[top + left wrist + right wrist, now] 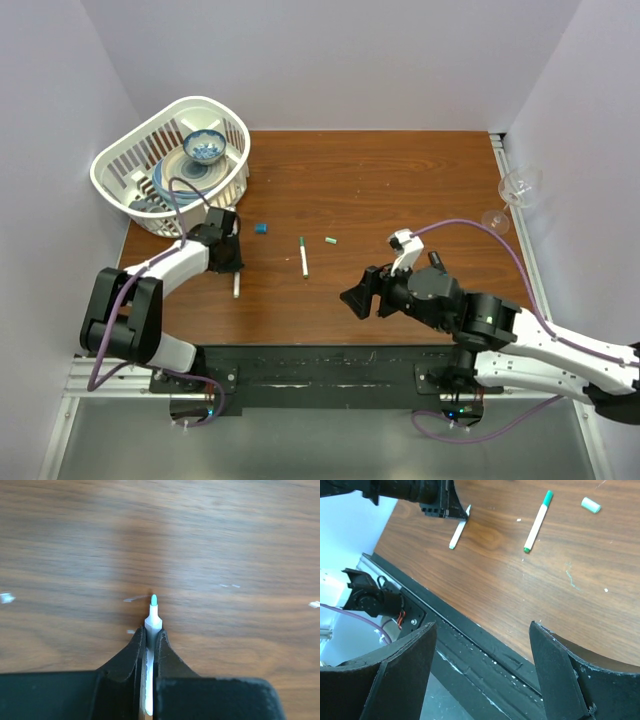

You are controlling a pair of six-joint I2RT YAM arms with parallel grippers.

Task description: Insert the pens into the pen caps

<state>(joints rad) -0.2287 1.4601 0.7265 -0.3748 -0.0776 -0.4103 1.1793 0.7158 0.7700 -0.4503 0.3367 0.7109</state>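
Left fingers (139, 645): we find them clamped narrow on the held pen (153, 616), low over the left side of the tabletop (400, 180). The pen's green tip juts past the fingertips, and we cannot tell whether it touches the wood.
Right fingers (555, 670): we note them spread wide, holding nothing, above the tabletop's near edge.
Loose pen (303, 257): white, green at both ends, lying flat mid-tabletop between the two arms.
Green cap (330, 240): we log it lying near the loose pen's right, apart from it.
Blue cap (261, 228): lying between the left fingers and the loose pen.
Basket (120, 175): white, at the far left corner; we see a bowl (205, 148) on plates (185, 172) inside.
Wine glass (520, 188): clear, by the tabletop's right edge.
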